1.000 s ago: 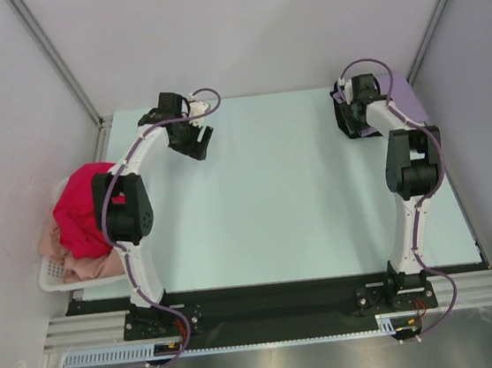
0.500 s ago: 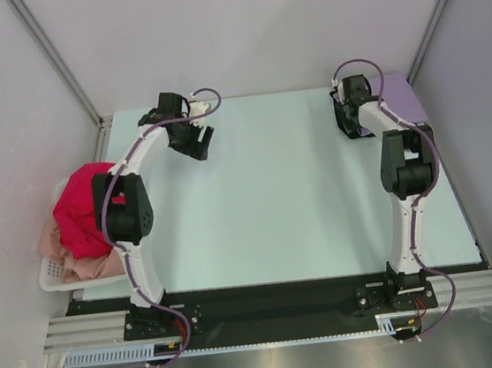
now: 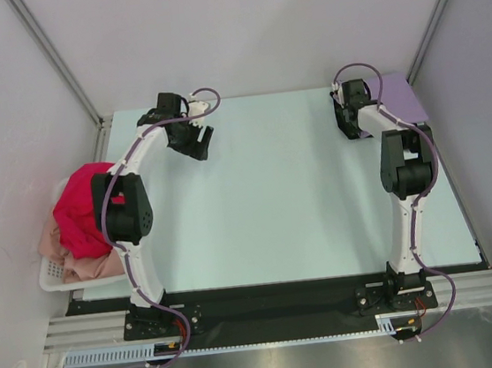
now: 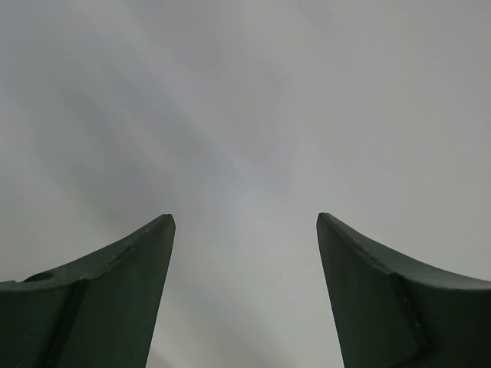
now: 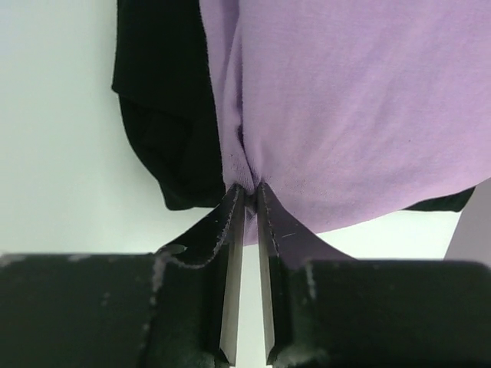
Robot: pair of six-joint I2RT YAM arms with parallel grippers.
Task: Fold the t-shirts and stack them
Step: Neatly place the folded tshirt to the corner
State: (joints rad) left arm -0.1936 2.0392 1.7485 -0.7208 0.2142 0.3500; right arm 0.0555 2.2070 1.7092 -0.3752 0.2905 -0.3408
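The lavender purple t-shirt (image 3: 401, 100) lies folded at the table's far right corner, on top of the black folded t-shirt (image 3: 346, 124). In the right wrist view the lavender shirt (image 5: 353, 100) covers the black shirt (image 5: 165, 115). My right gripper (image 5: 251, 188) is shut on the lavender shirt's near edge, which bunches between the fingertips. My left gripper (image 3: 199, 145) is open and empty at the far left; its wrist view (image 4: 245, 222) shows only plain grey. The magenta-red t-shirt (image 3: 85, 211) lies piled on the pale peach-pink t-shirt (image 3: 82, 267) at the left.
The white plastic basket (image 3: 57, 277) holding the two loose shirts stands at the table's left edge. Metal frame posts (image 3: 54, 59) rise at both far corners. The pale table top (image 3: 282, 189) stretches between the arms.
My right gripper has closed on the lavender shirt. The left arm has not moved.
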